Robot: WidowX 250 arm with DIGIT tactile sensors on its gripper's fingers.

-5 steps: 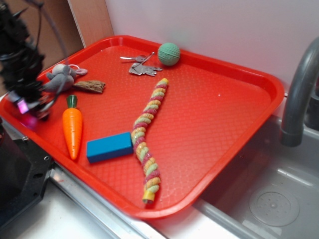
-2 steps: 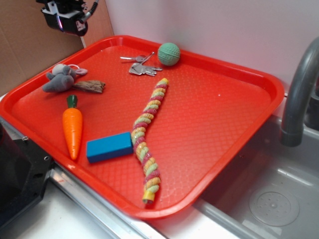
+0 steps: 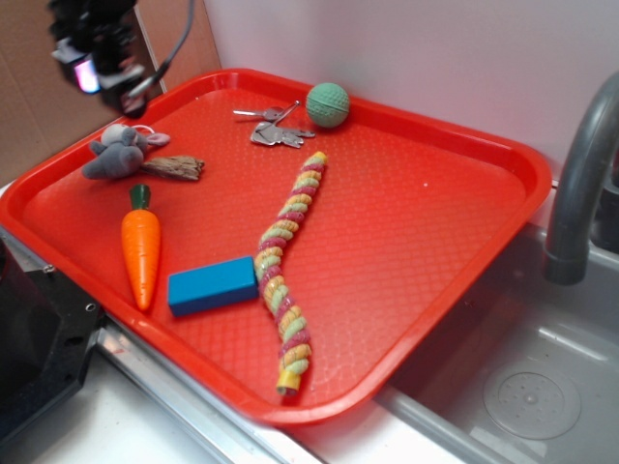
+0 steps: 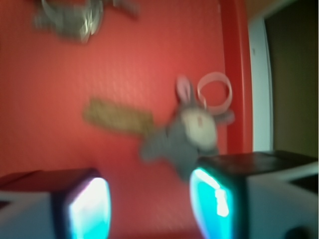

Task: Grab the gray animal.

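Red tray (image 3: 464, 145) w/ gray animal (image 3: 118, 155), carrot (image 3: 141, 251), keys (image 3: 274, 129); gripper (image 4: 149, 201) open, empty.

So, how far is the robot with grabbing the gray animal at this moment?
Nothing is grabbed yet. The gray animal lies on the red tray beside the wood piece. The gripper is open and empty above it, off to one side. Left: line up, descend, close on the toy.

The exterior view looks down at an angle from in front of the red tray (image 3: 503, 155), taking in all of it. The wrist view looks straight down from close above its far left corner. Both share the gray animal (image 3: 118, 155) (image 4: 187, 134) and bark piece (image 3: 177, 167) (image 4: 117, 118).
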